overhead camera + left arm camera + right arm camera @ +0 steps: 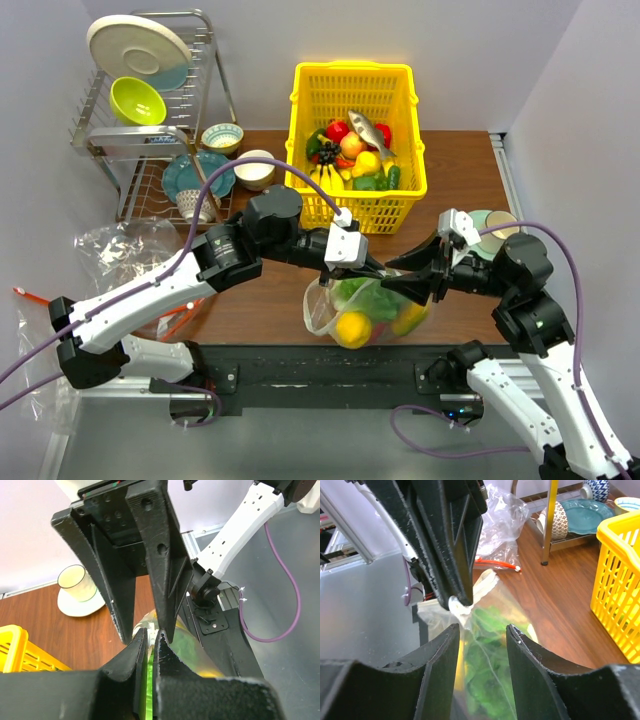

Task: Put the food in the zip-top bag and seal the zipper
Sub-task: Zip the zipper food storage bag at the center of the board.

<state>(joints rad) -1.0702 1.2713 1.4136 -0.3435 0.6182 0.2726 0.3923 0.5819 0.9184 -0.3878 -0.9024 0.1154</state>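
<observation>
The zip-top bag (318, 312) stands at the near edge of the desk (460, 190), in front of the yellow basket (355, 85), and the food (352, 328) is inside it. In the left wrist view, the left fingers (125, 665) are closed on the zipper (150, 626), and the right fingers (160, 580) stand on both sides of it. In the right wrist view, the right fingers (440, 660) are apart, with the upper part of the bag between them.

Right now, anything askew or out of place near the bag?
The zip-top bag sits slumped right at the table near edge, its mouth edge pinched in the left gripper. Crumpled spare bags lie by the dish rack.
</observation>
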